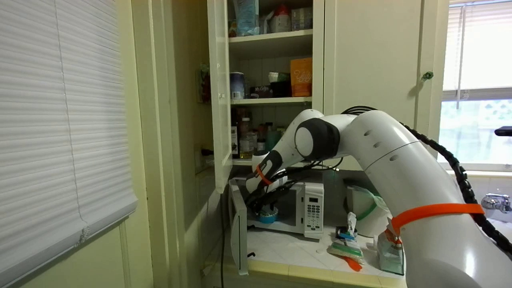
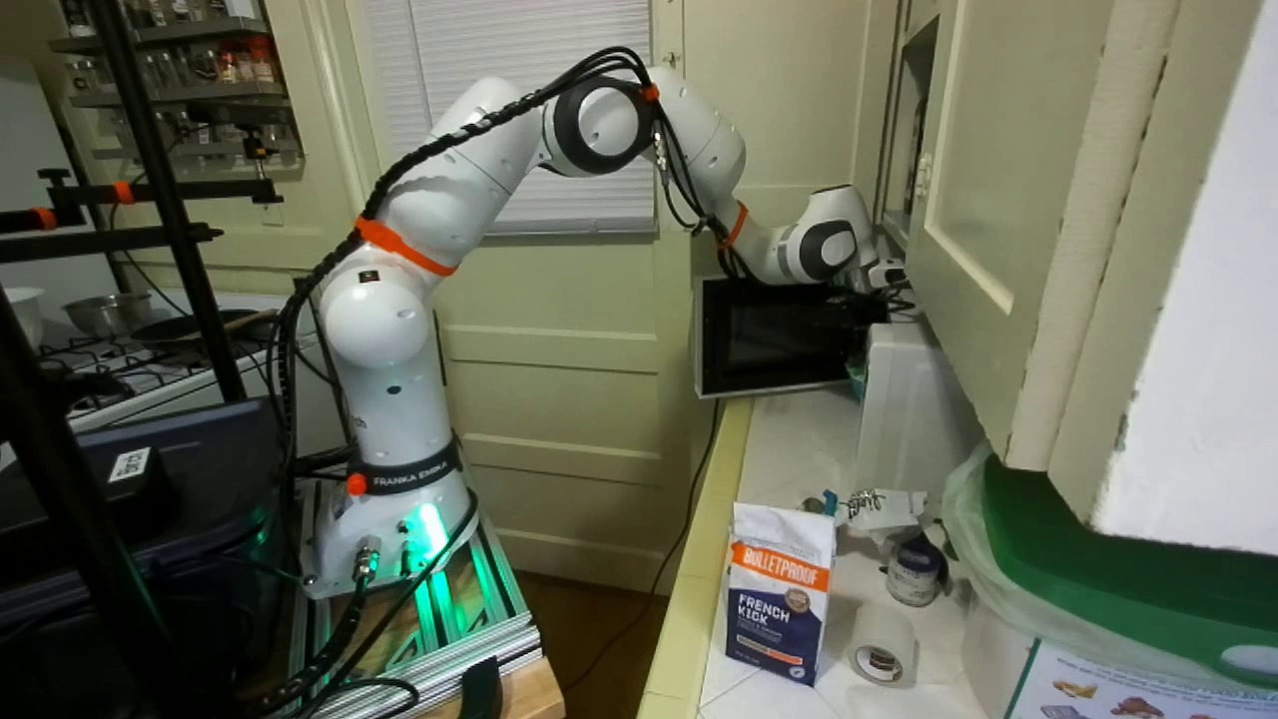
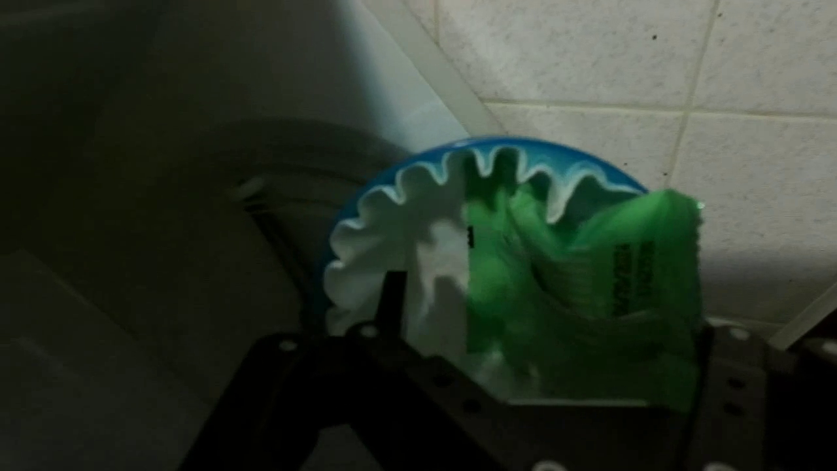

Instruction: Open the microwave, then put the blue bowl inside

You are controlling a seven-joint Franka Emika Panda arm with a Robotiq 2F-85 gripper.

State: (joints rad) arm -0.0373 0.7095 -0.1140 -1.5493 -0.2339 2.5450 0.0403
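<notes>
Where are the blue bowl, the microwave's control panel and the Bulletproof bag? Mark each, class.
Blue bowl (image 1: 268, 219): in an exterior view, on its outer wall.
Microwave control panel (image 1: 314, 211): in an exterior view, on its keypad.
Bulletproof bag (image 2: 778, 599): in an exterior view, on its printed front.

One robot arm (image 2: 389, 389) with three orange bands (image 2: 404, 247) and one gripper (image 3: 556, 320) appears, alongside one microwave (image 1: 314, 216), one blue bowl (image 1: 268, 218) and at least one green packet (image 3: 628, 261). The counter (image 2: 799, 449) holds one coffee bag (image 2: 781, 599), one white roll (image 2: 884, 644), one jar (image 2: 914, 571) and one green-lidded bin (image 2: 1128, 589). There are three cupboard shelves (image 1: 272, 101), one orange pouch (image 1: 301, 78), one faucet (image 1: 496, 203) and two window blinds (image 1: 68, 120). The bottles (image 1: 247, 140) stand too crowded to count. One stove (image 2: 150, 389), one metal bowl (image 2: 110, 315) and one dark pan (image 2: 180, 335) also show.
</notes>
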